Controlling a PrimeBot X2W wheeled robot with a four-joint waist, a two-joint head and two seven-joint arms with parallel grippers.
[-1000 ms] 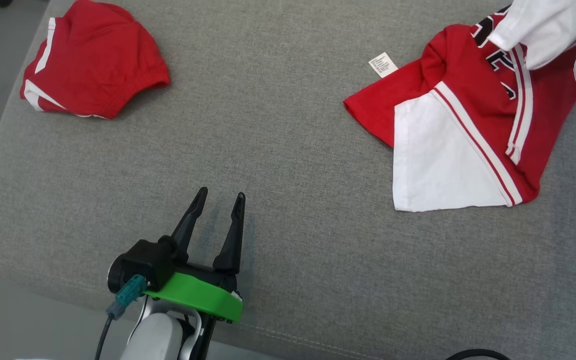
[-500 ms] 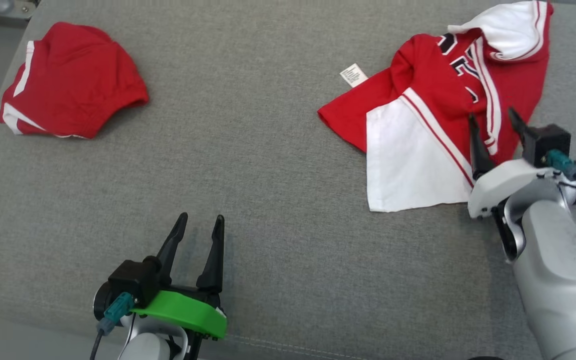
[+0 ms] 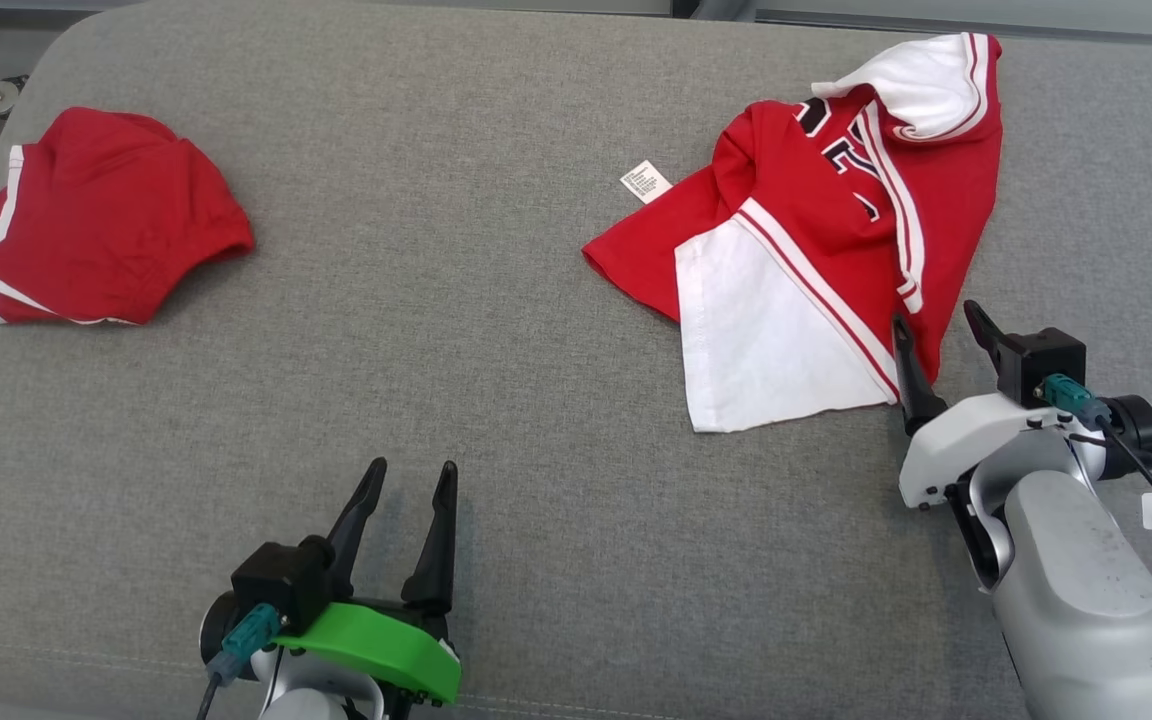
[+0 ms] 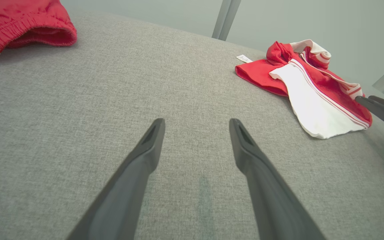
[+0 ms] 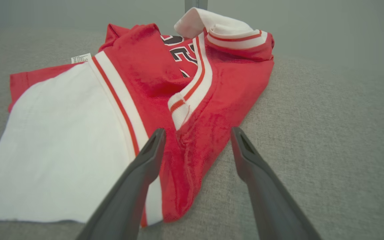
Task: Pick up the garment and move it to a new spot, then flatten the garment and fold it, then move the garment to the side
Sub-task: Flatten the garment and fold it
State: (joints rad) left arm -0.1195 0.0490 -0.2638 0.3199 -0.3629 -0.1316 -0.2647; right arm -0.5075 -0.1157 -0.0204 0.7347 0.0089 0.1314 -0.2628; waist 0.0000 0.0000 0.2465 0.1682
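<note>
Grey woven cushion (image 3: pixel 536 420) across the head view, coarse and matte, with a stitched seam along the near edge. At upper right, garment (image 3: pixel 816 230): red knit jersey, crumpled, one white panel spread flat on the near side, red-and-white striped trim, dark lettering half lost in a fold, a white piece turned over at the far end. Small white label (image 3: pixel 644 181) poking out at its left. Well apart at far left, red shorts (image 3: pixel 106 220), bunched, white side stripe. At the jersey's near right corner, right gripper (image 3: pixel 934 315), fingers spread wide, holding nothing; contact with the cloth impossible to tell. Near the front edge, left gripper (image 3: pixel 413 467), likewise wide and empty, over bare cushion.

Left wrist view: two dark tapered fingers apart above plain weave, a faint darker streak between them. Off to the right, the garment with the other gripper's fingertip just beside its corner; gathered elastic waistband of the shorts at upper left.

Right wrist view: fingers straddling the red hem corner. Soft, slightly fuzzy nap, thin and limp, probably quick to drape and slip.

Neither flat nor folded yet; by judgement an early step, taking hold of that corner. Next move probably calling for a descent and a firm pinch through every layer, with some risk of catching only the top one
</note>
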